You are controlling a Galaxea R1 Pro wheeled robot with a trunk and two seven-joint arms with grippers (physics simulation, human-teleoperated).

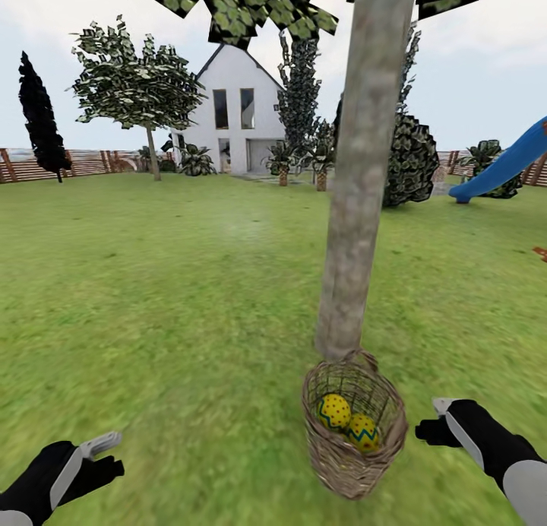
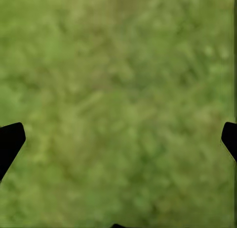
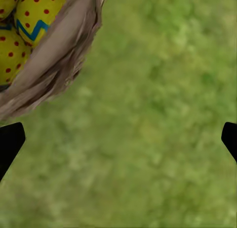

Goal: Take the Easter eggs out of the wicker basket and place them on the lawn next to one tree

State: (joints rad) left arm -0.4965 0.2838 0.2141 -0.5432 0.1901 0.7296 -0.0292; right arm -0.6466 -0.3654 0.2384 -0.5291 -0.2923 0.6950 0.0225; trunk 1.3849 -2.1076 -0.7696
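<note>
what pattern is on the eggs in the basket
Yellow eggs with red dots and a blue zigzag band, clearest in the right wrist view.

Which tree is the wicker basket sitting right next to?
The wicker basket sits at the foot of the tree with the thick grey-brown trunk closest to the robot; the other leafy tree stands far back by the fence.
</note>
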